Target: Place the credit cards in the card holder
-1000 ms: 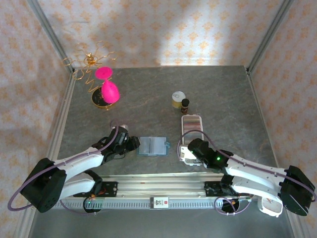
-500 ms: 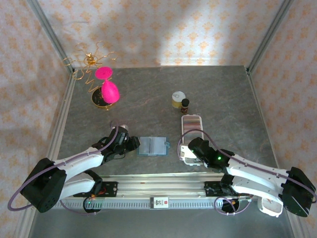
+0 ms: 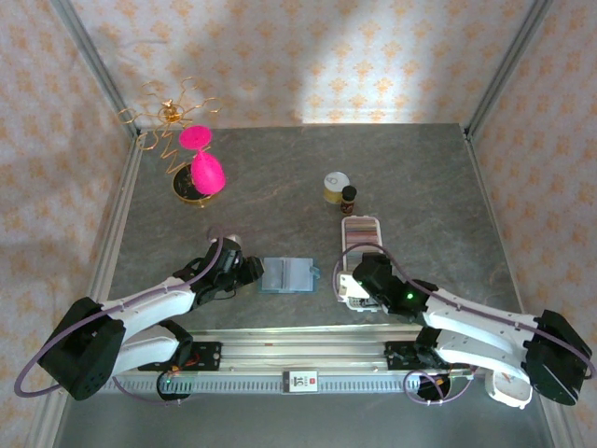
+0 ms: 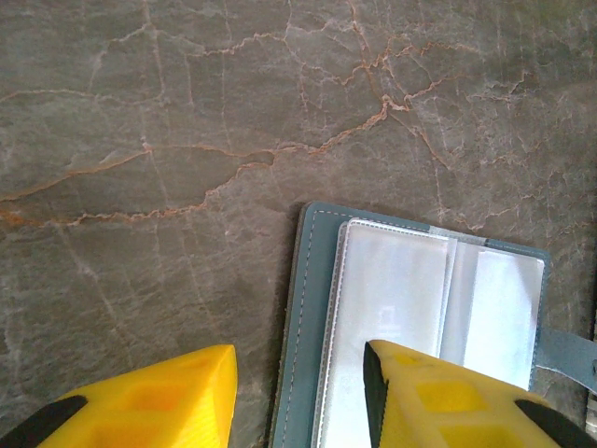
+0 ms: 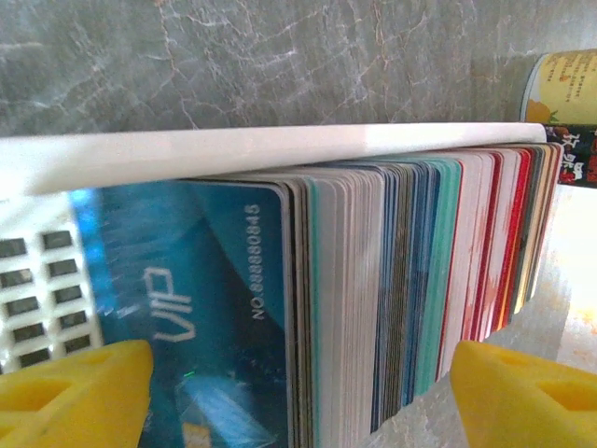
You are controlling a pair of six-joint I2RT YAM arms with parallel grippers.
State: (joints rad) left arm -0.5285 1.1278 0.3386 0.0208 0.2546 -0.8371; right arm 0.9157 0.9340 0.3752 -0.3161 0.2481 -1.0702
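Your right jaws stood wide apart astride the cards (image 5: pixel 373 299), stack running tip to tip, your left jaws half apart over the edge of the holder (image 4: pixel 310 308).

the top camera looks down on the whole table (image 3: pixel 420 177) from high behind its near edge, the left wrist camera faces straight down close over the card holder (image 4: pixel 312 308), the right wrist camera close against the credit cards (image 5: pixel 373 299) (both small from above).
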